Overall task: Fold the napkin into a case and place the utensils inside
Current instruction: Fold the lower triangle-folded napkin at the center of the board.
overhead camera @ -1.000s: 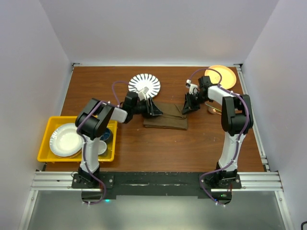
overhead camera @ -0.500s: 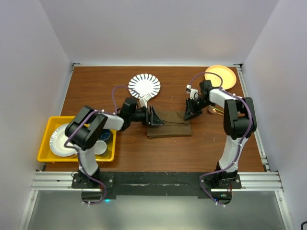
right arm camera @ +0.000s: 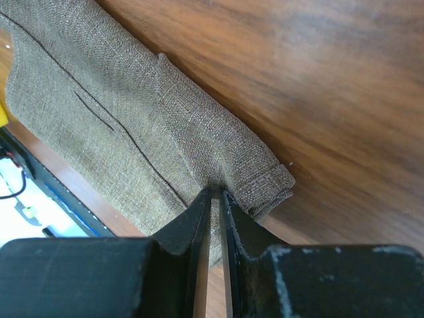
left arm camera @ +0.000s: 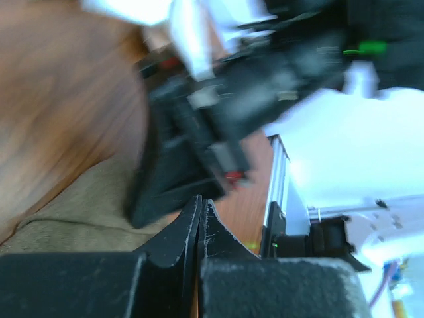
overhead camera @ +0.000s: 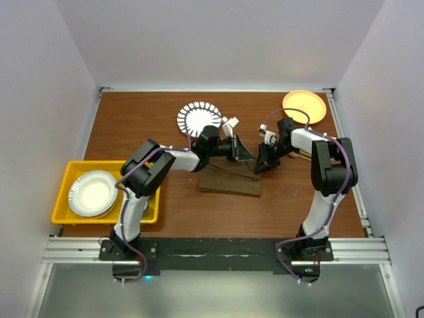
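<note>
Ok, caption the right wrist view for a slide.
Right gripper pinching an edge of the folded olive napkin on the wooden table.

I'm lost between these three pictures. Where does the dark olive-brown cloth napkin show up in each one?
Top external: the dark olive-brown cloth napkin lies near the middle of the picture.
Left wrist: it is the blurred tan patch at the lower left.
Right wrist: it runs from the upper left down to the centre.
Shared landmark: the brown wooden table lies under the napkin in all three.
</note>
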You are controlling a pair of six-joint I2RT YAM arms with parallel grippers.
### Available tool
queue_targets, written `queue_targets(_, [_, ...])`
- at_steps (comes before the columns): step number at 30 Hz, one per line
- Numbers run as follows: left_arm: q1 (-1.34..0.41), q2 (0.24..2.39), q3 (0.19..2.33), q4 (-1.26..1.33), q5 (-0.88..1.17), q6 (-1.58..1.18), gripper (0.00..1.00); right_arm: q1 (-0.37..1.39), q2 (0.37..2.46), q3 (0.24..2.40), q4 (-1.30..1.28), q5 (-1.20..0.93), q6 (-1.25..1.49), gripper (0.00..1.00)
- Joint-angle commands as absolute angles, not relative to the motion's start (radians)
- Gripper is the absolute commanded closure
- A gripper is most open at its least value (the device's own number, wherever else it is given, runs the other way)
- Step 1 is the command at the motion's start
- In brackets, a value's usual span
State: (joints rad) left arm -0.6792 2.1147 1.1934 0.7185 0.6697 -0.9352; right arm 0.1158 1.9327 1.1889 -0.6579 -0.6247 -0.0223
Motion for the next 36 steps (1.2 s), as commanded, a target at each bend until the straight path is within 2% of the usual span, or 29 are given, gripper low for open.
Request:
queue_targets(1, [-0.698, 2.178, 1.244, 0.755, 0.585, -1.015, 1.0, 0.12, 1.931, 1.138, -0.649, -0.558, -0.008, 0.85])
queue_targets(6, [-0.698, 2.25, 1.247, 0.631, 0.477, -1.006, 1.0, 0.12, 1.931, 1.129, -0.646, -0.551, 0.02, 0.86])
queue_targets(10, [-0.68, 2.329, 1.252, 0.6, 0.494, -1.0, 0.99, 0.118, 1.934, 1.115, -0.637, -0.523, 0.023, 0.86])
queue_targets(12, [-0.677, 2.294, 1.246, 0.597, 0.547, -0.96, 0.93, 0.12, 1.94, 1.114, -0.632, -0.511, 0.023, 0.86])
queue_targets(13, [-0.675, 2.267, 1.24, 0.609, 0.575, -0.9, 0.84, 0.12, 1.942, 1.112, -0.63, -0.506, 0.021, 0.86])
queue_targets(15, [-0.657, 2.151, 1.229, 0.58, 0.661, -0.823, 0.74, 0.117, 1.942, 1.111, -0.624, -0.496, 0.025, 0.86])
queue_targets(16, [-0.647, 2.061, 1.227, 0.508, 0.692, -0.711, 0.67, 0.118, 1.942, 1.109, -0.623, -0.492, 0.025, 0.86])
queue_targets(18, [-0.603, 1.973, 1.232, 0.383, 0.75, -0.564, 0.58, 0.118, 1.945, 1.109, -0.62, -0.483, 0.029, 0.87])
queue_targets(21, [-0.54, 1.844, 1.265, 0.096, 0.822, -0.162, 0.5, 0.117, 1.942, 1.111, -0.612, -0.477, 0.035, 0.87])
queue_targets(22, [-0.531, 1.801, 1.279, -0.095, 0.824, 0.089, 0.5, 0.117, 1.942, 1.111, -0.611, -0.479, 0.037, 0.87])
queue_targets(23, [-0.528, 1.78, 1.291, -0.173, 0.777, 0.21, 0.5, 0.118, 1.941, 1.111, -0.611, -0.483, 0.041, 0.87])
queue_targets(27, [-0.543, 1.674, 1.21, -0.313, 0.666, 0.694, 0.52, 0.117, 1.945, 1.117, -0.612, -0.48, 0.04, 0.86])
queue_targets(30, [-0.584, 1.669, 1.181, -0.368, 0.559, 0.918, 0.52, 0.117, 1.947, 1.115, -0.612, -0.476, 0.041, 0.86])
queue_targets(36, [-0.67, 1.68, 1.075, -0.292, 0.402, 1.08, 0.5, 0.117, 1.953, 1.121, -0.615, -0.472, 0.04, 0.86])
